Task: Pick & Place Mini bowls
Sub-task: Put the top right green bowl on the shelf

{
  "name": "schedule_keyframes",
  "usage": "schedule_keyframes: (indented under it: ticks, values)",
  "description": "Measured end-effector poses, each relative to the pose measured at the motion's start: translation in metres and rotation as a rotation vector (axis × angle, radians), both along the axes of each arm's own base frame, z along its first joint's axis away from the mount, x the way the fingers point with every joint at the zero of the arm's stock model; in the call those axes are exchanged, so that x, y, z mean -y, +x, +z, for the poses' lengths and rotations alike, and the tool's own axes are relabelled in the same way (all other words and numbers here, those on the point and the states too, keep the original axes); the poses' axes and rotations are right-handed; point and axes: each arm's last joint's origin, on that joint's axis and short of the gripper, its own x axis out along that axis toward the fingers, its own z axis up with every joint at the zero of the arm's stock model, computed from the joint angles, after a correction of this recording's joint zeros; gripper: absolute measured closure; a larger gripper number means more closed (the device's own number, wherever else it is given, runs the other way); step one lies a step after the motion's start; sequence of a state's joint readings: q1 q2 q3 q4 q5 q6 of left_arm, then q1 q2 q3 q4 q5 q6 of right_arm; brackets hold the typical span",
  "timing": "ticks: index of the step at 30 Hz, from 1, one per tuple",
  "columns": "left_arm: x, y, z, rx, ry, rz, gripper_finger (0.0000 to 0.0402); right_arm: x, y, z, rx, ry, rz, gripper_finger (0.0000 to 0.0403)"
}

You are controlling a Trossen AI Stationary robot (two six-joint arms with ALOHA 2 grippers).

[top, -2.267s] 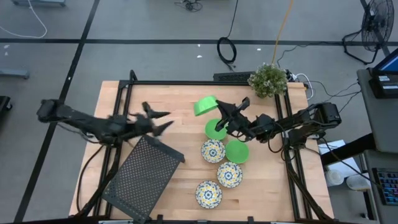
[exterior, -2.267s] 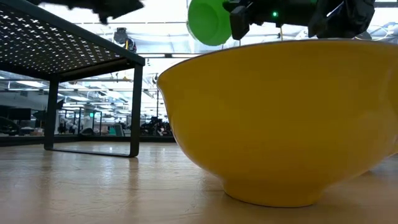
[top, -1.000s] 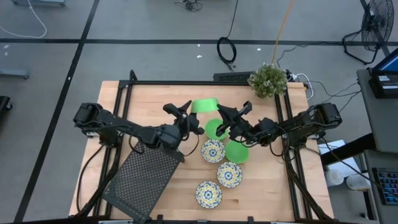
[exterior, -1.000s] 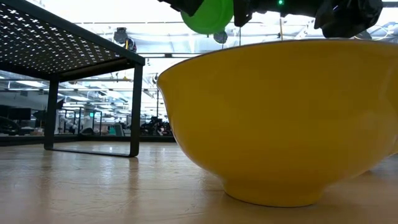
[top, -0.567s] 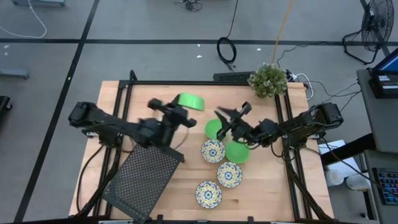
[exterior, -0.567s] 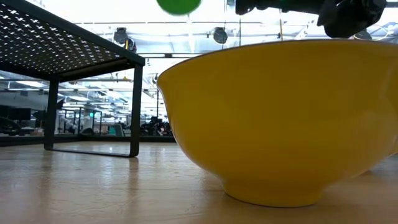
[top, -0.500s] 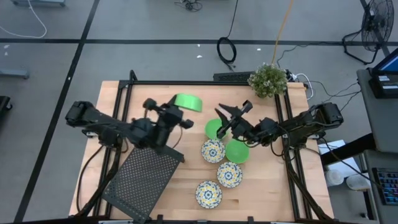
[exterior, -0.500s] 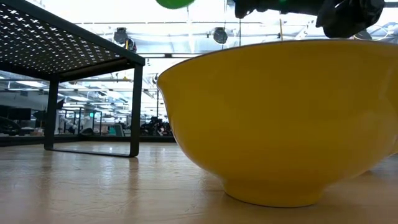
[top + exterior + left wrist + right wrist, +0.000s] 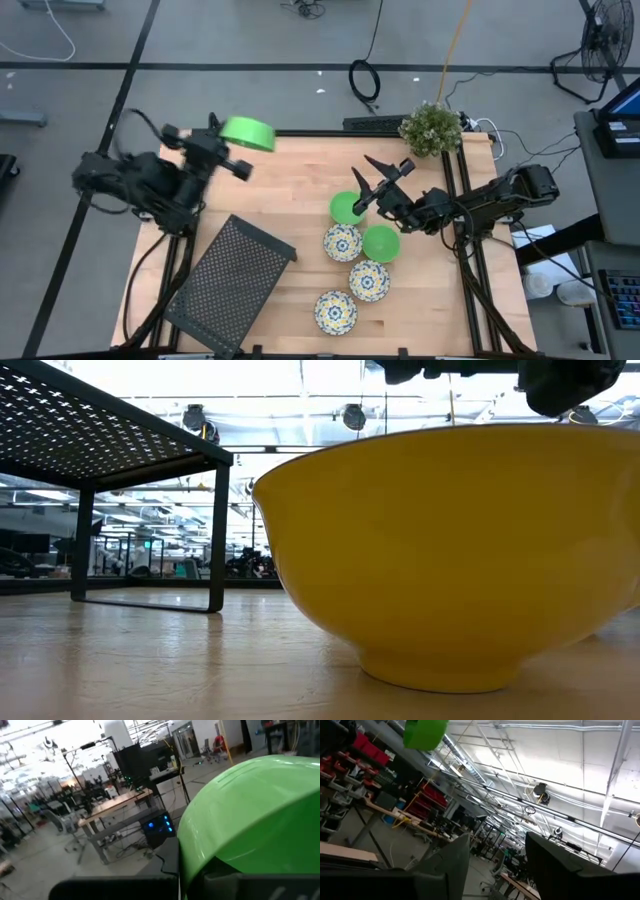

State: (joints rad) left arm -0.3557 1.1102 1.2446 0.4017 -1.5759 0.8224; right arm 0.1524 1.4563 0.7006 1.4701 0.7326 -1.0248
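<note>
Wooden and framed in black rails, the counter (image 9: 290, 180) stands on a grey floor crossed by dark tape lines, with a potted plant (image 9: 432, 128) at its far right corner, a cable coil (image 9: 364, 78) on the floor beyond, and a fan (image 9: 607, 40) off to the right. A handover has just finished: the green bowl (image 9: 247, 132) that the right gripper (image 9: 377, 179) held a second ago above the middle of the counter now sits clamped in the shut left gripper (image 9: 236, 145), which has carried it out to the far left corner, above the frame rail. The right gripper has let go and hangs with jaws spread wide over the bowl cluster, holding nothing. This likely means one bowl is on its way to its place, probably the black mesh tray (image 9: 228, 285) lying empty at the near left. Five bowls remain on the counter: two green ones (image 9: 347, 208) and three patterned ones (image 9: 342, 243), close together right of centre. In the low view one bowl (image 9: 450, 550) fills the foreground, looking yellow, with the tray's edge (image 9: 110, 420) to the side and a bright workshop behind. The left wrist view shows the green bowl (image 9: 255, 815) close against a room of desks.
</note>
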Motion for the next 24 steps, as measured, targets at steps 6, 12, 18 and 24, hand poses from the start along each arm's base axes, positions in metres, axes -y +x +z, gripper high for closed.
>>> schedule_keyframes:
  ticks: [6,12,18,24]
  values:
    - [-0.016,-0.05,0.005,0.128,-0.045,-0.023,0.0399,0.0,0.001,-0.001,-0.013,-0.002,0.001,0.022]
    - [-0.007,-0.086,0.01,0.401,-0.194,-0.211,0.04,0.0,0.0,-0.001,-0.009,-0.002,0.001,0.022]
    - [0.017,-0.096,0.007,0.436,-0.277,-0.447,0.04,0.0,0.0,0.0,-0.007,-0.003,0.002,0.022]
    - [0.048,-0.093,-0.014,0.294,-0.286,-1.083,0.04,0.0,0.0,0.0,0.013,0.006,0.02,0.022]
